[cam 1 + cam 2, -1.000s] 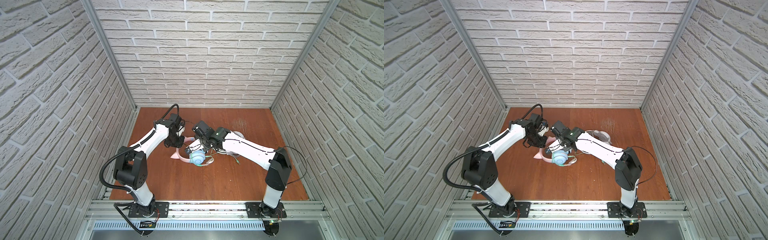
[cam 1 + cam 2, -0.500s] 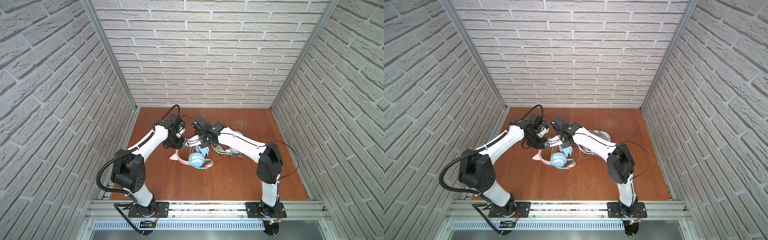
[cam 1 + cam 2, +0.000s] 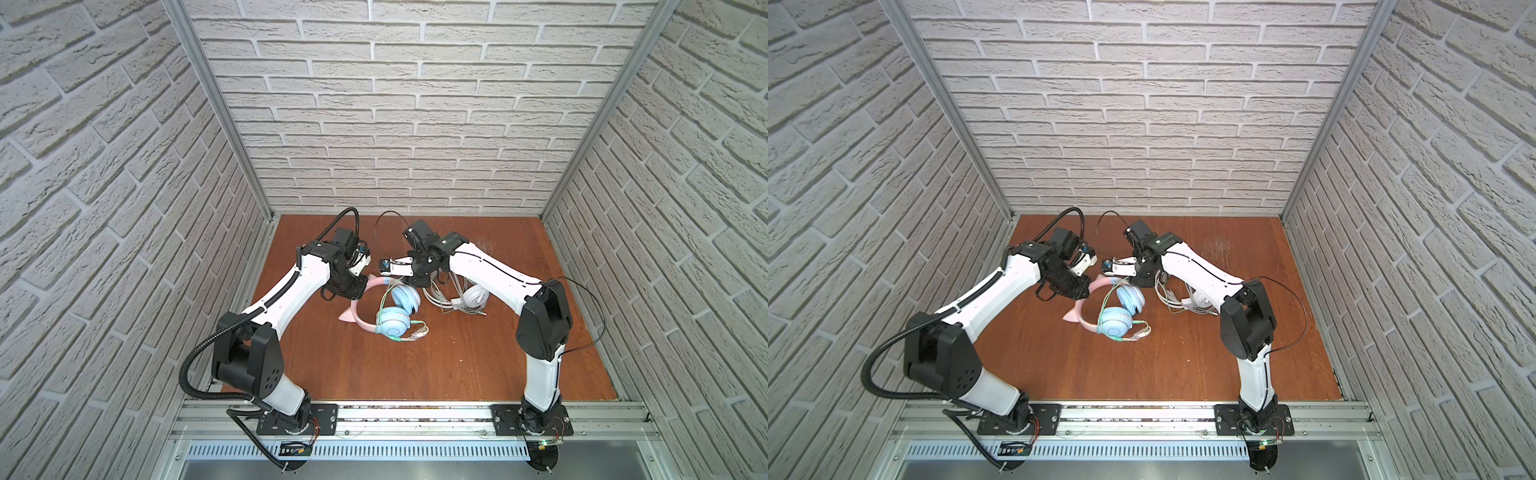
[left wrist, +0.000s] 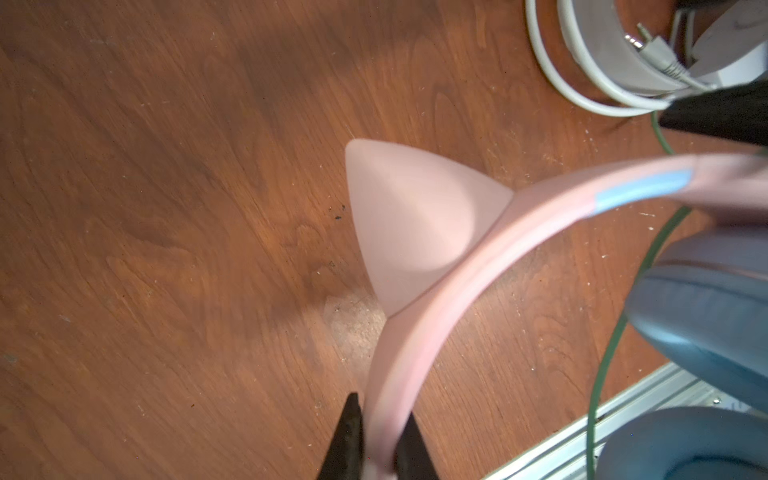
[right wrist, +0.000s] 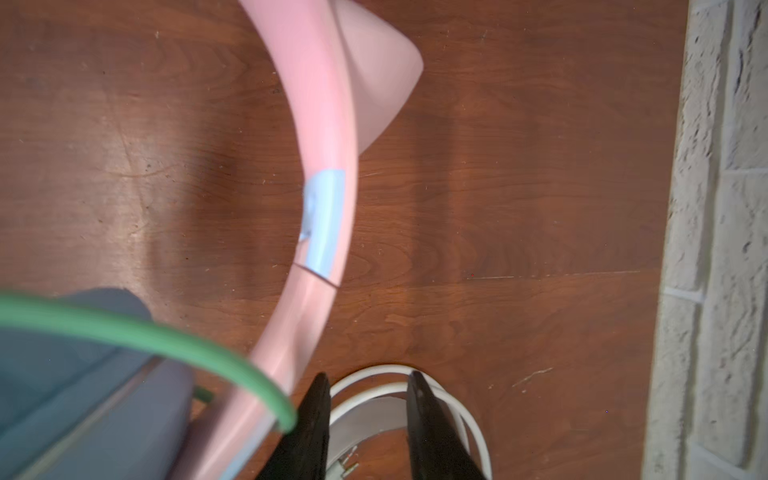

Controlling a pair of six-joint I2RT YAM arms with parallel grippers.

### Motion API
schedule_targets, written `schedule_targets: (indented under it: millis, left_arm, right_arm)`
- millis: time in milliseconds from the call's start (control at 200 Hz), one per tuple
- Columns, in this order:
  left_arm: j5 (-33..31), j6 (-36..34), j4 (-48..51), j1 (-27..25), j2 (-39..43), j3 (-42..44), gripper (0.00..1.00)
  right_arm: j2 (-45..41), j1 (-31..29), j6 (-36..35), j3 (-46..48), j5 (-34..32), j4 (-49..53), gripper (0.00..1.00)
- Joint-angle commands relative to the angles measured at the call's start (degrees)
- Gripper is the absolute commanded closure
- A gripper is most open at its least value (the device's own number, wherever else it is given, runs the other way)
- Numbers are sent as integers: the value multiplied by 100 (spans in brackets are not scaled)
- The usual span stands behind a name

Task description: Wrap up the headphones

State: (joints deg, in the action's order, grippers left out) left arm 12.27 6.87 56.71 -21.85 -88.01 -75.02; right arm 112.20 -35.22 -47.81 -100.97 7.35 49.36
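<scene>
Brown tabletop (image 3: 457, 365): left gripper (image 4: 380, 415) pinching pink headband (image 4: 436, 316), right gripper (image 5: 369, 376) parted, empty; greenish cable (image 5: 166, 332), white cable (image 3: 441, 300) loose, wrapping apparently unfinished.

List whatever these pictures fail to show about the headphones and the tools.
White headphones: the right arm covers much of them in both top views.
Left tool, shut on the pink headband: fingers cut by the left wrist view's edge.
Right tool, open: contact with the white headphones unclear in the right wrist view.
Green cable: blurred, close to lens.
</scene>
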Motion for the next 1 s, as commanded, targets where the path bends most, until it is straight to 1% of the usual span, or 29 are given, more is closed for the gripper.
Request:
schedule_targets:
  millis: [0, 110, 125, 180, 290, 650, 845, 995]
  left_arm:
    - [433, -157, 85, 102, 278, 81, 100]
    - [620, -182, 59, 193, 468, 170, 100]
    - [646, -186, 50, 210, 487, 183, 100]
    - [769, -189, 26, 272, 592, 241, 100]
    - [1071, -181, -68, 436, 827, 370, 100]
    - [1728, -41, -481, 890, 1251, 594, 100]
    - [1873, 111, -776, 1060, 1297, 636, 100]
    - [1988, 251, -988, 1162, 1330, 730, 100]
  right_arm:
    - [-89, 124, 857, -34, 615, 23, 65]
    - [-126, 201, 1395, 97, 805, -104, 64]
    - [-135, 210, 1594, 119, 811, -129, 64]
    - [-153, 238, 1932, 196, 873, -206, 64]
    - [-184, 289, 2482, 347, 1158, -340, 64]
    - [-440, 305, 4131, 1300, 1724, -1411, 64]
    - [-561, 299, 4748, 1934, 1776, -1942, 65]
    - [-562, 297, 5003, 2311, 1831, -2127, 65]
